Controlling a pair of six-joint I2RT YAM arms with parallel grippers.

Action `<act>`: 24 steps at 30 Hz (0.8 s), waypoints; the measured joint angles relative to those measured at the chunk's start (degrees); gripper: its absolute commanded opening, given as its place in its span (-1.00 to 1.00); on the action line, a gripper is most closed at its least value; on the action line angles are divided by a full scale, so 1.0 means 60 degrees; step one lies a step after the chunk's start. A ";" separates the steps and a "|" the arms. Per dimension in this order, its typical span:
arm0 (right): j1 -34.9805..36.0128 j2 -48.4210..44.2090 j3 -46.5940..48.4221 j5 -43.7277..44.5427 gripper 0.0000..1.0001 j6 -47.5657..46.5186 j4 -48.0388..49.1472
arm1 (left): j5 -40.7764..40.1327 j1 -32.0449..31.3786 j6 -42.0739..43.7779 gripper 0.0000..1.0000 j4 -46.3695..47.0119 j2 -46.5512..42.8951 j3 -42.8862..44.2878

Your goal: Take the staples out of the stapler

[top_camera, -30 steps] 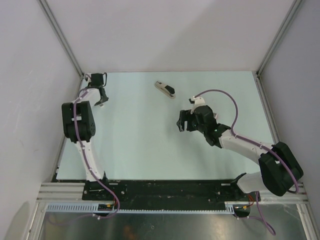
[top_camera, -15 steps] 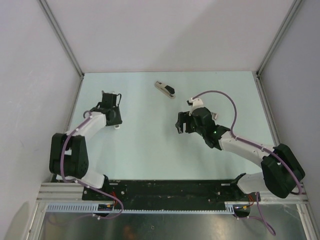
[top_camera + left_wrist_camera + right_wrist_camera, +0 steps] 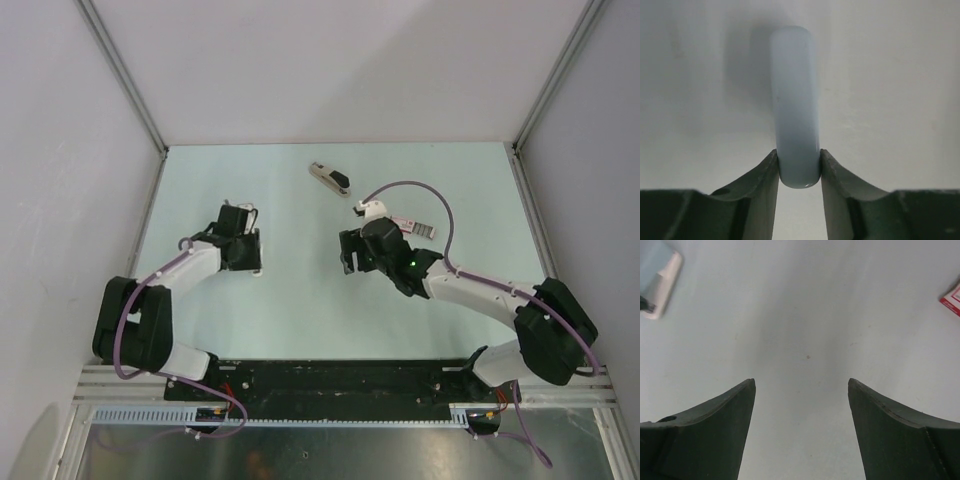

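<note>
stapler lying untouched, left gripper pinching pale rounded bar, right gripper jaws wide apart

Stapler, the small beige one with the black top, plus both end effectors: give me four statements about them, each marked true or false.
1. The small beige stapler with a black top lies on the pale green table, and nothing holds it. True.
2. The right end effector is shut on the stapler. False: it is open and holds nothing.
3. The left end effector grips a pale rounded bar between its fingers. True.
4. The flat pink-and-white box lies in the left end effector. False: it lies on the table beside the right arm.
</note>
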 measured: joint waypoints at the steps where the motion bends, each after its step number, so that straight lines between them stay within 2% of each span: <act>1: 0.0102 0.0091 0.0135 0.0055 0.58 0.0004 -0.0091 | 0.0310 -0.0138 0.0004 0.18 0.0040 -0.0022 0.0000; 6: 0.0667 0.0525 0.0896 0.0459 0.69 0.0117 -0.0597 | 0.1421 -0.0627 0.0197 0.75 0.0175 -0.0062 0.0000; 9: 0.1122 0.0885 0.1417 0.0805 0.75 0.0306 -0.0841 | 0.1614 -0.0608 0.0404 0.95 0.0164 -0.0328 0.0000; 14: 0.1800 0.1905 0.2393 0.1319 0.80 0.0750 -0.1111 | 0.1694 -0.0295 0.0674 0.99 0.0069 -0.1355 0.0051; 18: 0.2324 0.3082 0.3177 0.1647 0.84 0.1126 -0.1104 | 0.1628 0.0433 0.0882 0.99 -0.0124 -0.2149 0.0546; 24: 0.2845 0.4921 0.5140 0.1781 0.84 0.1228 -0.1122 | 0.0805 0.1348 0.1290 0.99 -0.0200 -0.3490 0.0794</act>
